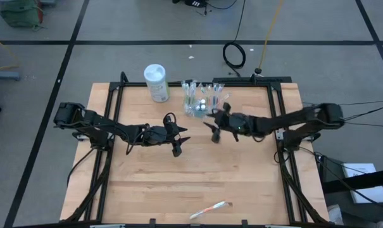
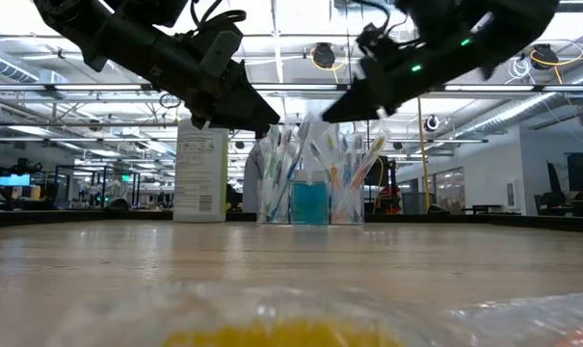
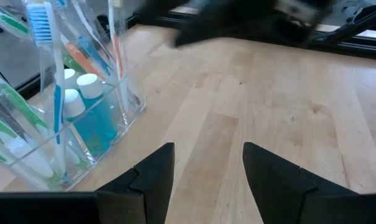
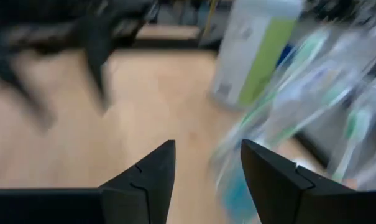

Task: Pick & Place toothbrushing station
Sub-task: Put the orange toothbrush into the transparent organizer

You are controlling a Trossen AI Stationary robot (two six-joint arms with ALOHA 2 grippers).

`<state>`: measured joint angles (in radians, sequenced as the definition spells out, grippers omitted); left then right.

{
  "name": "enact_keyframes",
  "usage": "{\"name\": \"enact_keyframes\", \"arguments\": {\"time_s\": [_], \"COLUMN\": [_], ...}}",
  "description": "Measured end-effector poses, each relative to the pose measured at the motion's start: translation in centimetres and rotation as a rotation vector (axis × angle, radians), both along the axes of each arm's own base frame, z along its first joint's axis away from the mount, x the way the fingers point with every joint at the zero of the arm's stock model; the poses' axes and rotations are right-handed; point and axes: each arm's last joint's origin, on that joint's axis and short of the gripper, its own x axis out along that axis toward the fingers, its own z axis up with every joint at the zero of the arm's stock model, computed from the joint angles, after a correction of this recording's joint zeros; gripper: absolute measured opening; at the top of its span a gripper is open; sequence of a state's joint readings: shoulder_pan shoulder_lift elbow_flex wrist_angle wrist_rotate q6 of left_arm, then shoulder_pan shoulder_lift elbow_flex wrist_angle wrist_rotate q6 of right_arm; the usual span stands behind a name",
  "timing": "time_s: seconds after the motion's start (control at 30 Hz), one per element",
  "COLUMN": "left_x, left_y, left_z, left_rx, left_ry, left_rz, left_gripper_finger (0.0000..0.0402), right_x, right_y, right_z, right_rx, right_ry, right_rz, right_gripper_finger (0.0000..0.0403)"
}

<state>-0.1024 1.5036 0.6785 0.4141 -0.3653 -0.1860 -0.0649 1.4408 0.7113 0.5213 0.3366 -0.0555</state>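
Note:
The toothbrushing station (image 1: 202, 98) is a clear plastic holder with several pastel toothbrushes and small blue tubes. It stands upright on its base at the table's far middle, and also shows in the low view (image 2: 310, 188) and the left wrist view (image 3: 69, 118). My left gripper (image 1: 178, 140) is open and empty above the table, near of the station and to its left. My right gripper (image 1: 211, 125) is open and empty, just near of the station. In the right wrist view the station (image 4: 299, 93) is blurred beside the fingers.
A white canister with a green label (image 1: 156, 82) stands left of the station. A wrapped toothbrush (image 1: 210, 208) lies near the table's near edge. Bare wood (image 1: 242, 177) lies between the grippers and the near edge. Black frame rails (image 1: 109, 107) run along both sides.

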Motion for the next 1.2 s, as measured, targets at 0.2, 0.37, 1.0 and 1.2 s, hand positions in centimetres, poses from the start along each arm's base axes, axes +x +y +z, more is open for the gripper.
{"name": "enact_keyframes", "arguments": {"time_s": [0.2,0.37,1.0,1.2], "left_x": [0.0,0.0,0.1,0.0], "left_y": [0.0,0.0,0.0,-0.5], "left_z": [0.0,0.1,0.2,0.2], "left_rx": [0.0,-0.001,-0.042,-0.082], "left_ry": [0.0,-0.008,-0.039,-0.046], "left_rz": [0.0,0.0,0.017,0.017], "left_gripper_finger": [0.0198,0.0198,0.0198,0.0198], "right_x": [-3.1,-3.9,-2.9,-3.6], "right_y": [4.2,9.4,19.3,22.5], "right_z": [0.2,-0.6,-8.4,-9.6], "right_rx": [0.218,0.405,0.405,0.362], "right_ry": [0.242,0.338,0.395,0.339], "right_rz": [0.266,0.592,0.916,0.914], "right_gripper_finger": [0.0171,0.0171,0.0171,0.0171]}}
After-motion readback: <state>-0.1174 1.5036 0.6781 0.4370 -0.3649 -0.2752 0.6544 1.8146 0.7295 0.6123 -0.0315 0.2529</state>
